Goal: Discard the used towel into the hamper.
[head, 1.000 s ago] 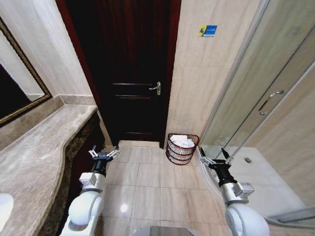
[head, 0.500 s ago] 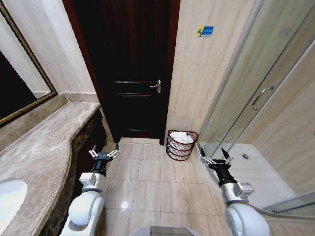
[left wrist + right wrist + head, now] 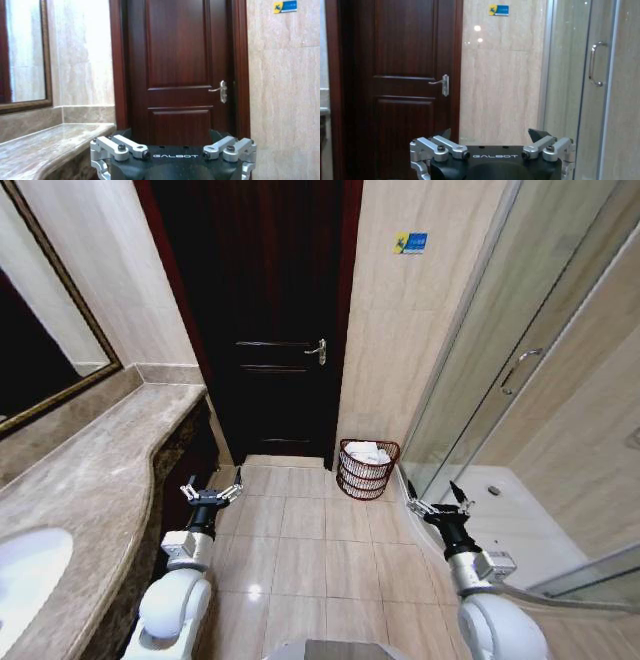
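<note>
The hamper (image 3: 367, 468) is seen on the tiled floor (image 3: 300, 550) against the wall, between the dark door (image 3: 270, 320) and the glass shower (image 3: 520, 400), and a white towel (image 3: 368, 452) is already lying inside it. The left gripper (image 3: 211, 492) is held low beside the stone counter (image 3: 90, 500), with its fingers spread wide and nothing in them. The right gripper (image 3: 440, 502) is held low near the shower, wide open and empty too, and both are well apart from the hamper.

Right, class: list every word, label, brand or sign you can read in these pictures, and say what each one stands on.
"GALBOT": on the body of the left gripper, seen in the left wrist view.
"GALBOT": on the body of the right gripper, seen in the right wrist view.
Blue and yellow wall sign on the tiled wall right of the door: its text is too small to read.
</note>
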Controlling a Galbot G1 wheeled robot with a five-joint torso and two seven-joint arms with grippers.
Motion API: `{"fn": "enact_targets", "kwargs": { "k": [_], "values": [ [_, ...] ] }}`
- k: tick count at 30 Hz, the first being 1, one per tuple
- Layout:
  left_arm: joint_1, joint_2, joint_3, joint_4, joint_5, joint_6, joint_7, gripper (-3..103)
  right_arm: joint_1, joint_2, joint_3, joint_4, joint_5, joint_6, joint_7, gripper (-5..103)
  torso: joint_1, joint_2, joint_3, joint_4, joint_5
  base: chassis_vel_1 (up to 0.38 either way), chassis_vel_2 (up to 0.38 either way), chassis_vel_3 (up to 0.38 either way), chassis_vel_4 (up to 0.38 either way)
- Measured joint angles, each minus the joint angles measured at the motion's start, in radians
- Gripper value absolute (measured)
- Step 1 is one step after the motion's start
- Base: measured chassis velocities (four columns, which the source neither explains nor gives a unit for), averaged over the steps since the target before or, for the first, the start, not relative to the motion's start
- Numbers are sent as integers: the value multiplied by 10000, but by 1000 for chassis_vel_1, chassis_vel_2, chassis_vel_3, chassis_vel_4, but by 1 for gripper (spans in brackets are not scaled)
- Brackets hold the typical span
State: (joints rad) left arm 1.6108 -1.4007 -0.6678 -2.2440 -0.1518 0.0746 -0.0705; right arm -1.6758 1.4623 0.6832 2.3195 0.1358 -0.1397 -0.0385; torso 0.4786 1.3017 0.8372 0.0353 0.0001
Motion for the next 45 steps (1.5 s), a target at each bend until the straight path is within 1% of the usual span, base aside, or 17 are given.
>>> {"fn": "enact_targets", "kwargs": {
  "k": [7,24,45],
  "values": [
    [0,0,0,0,0,0,0,100,-1,0,0,0,0,0,0,100,0,0,0,-5,-2,102,-78,-81,92],
    [0,0,0,0,0,0,0,100,0,0,0,0,0,0,0,100,0,0,0,-1,-2,68,-70,-63,67],
    [0,0,0,0,0,0,-1,100,0,0,0,0,0,0,0,100,0,1,0,-3,-2,66,-68,-66,67]
  ]
}}
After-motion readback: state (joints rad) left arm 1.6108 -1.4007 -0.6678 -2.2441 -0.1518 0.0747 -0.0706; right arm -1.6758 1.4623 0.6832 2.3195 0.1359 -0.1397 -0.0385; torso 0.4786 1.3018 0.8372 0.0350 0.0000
